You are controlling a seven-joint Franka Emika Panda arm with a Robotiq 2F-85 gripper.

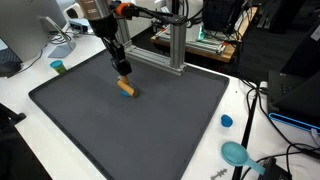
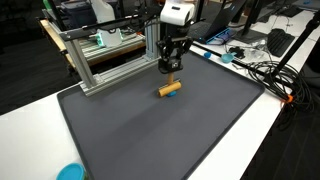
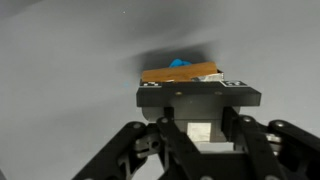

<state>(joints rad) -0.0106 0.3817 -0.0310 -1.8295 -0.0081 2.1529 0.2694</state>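
An orange cylinder lies on its side on the dark grey mat. In the wrist view the orange cylinder has a blue lump behind it. My gripper hangs just above the cylinder with a wooden stem between them. The gripper has its jaws closed on a dark flat block with white marker patches at its corners. A pale piece shows between the fingers. The block hides part of the mat under it.
An aluminium frame stands at the mat's far edge. On the white table lie a blue cap, a teal scoop-like item, a small teal cylinder and cables. A teal object sits at a near corner.
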